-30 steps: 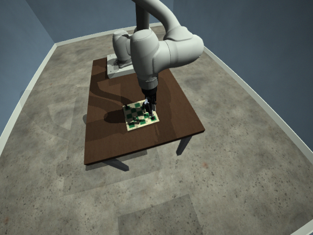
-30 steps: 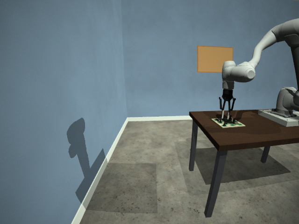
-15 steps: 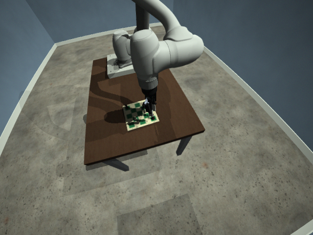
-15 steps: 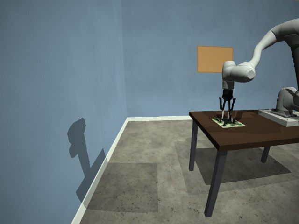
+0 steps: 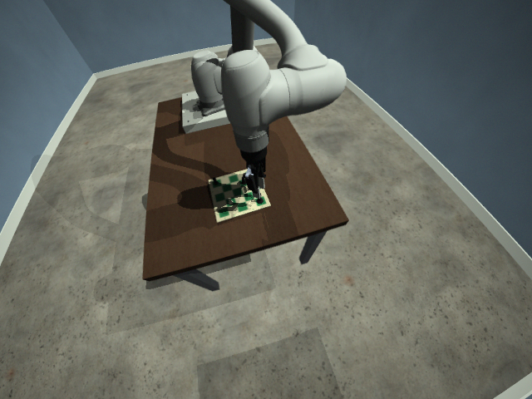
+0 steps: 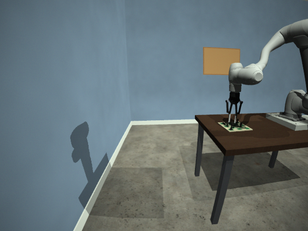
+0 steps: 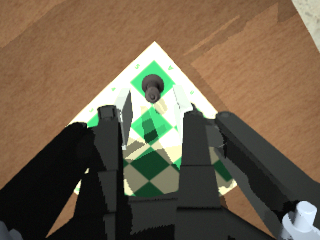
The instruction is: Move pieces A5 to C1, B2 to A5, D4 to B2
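Two fingers of the pincer point(image 5: 258, 191) point(image 6: 232, 121) point(image 7: 153, 97) stand apart, with nothing clamped, one to each side of the dark pawn point(image 5: 259, 200) point(image 6: 231, 128) point(image 7: 152, 86) as the wrist view shows it. This pawn is upright on the green corner square, which I read as A5. It appears at the fingertip end of the gap; how much height remains, I cannot tell. Its long axis is vertical, so I judge that a straight descent should fit, if the pads are centred over it, and then the closing. The single arm must carry it to C1 first, to free A5. Around it is the chessboard point(image 5: 220, 219) point(image 6: 249, 129) point(image 7: 155, 48), with other pieces, on the brown worktop point(image 5: 300, 189) point(image 6: 263, 136) point(image 7: 65, 65). Farthest is a patch of grey floor.
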### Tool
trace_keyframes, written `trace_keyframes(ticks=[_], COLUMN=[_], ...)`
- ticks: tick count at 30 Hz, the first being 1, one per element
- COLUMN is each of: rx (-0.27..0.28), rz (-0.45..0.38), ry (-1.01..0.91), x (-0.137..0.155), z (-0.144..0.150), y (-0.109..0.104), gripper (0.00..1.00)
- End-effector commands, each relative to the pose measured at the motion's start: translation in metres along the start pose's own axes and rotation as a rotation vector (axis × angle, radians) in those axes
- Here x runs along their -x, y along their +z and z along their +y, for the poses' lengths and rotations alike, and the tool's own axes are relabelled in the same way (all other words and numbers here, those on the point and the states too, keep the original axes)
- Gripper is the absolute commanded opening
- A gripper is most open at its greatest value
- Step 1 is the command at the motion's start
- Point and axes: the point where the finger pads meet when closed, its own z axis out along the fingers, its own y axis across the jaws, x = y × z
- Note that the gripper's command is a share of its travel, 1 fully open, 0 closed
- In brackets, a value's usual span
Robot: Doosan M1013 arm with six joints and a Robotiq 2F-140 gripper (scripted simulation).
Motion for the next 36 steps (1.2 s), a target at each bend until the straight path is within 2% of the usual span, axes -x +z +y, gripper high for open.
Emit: trace_keyframes(ticks=[1,16,36], rx=[0.0,0.0,0.0], rz=[0.0,0.0,0.0], ry=[0.0,0.0,0.0], x=[0.0,0.0,0.0], z=[0.0,0.0,0.0], y=[0.0,0.002,0.037], gripper=[0.25,0.25,0.25])
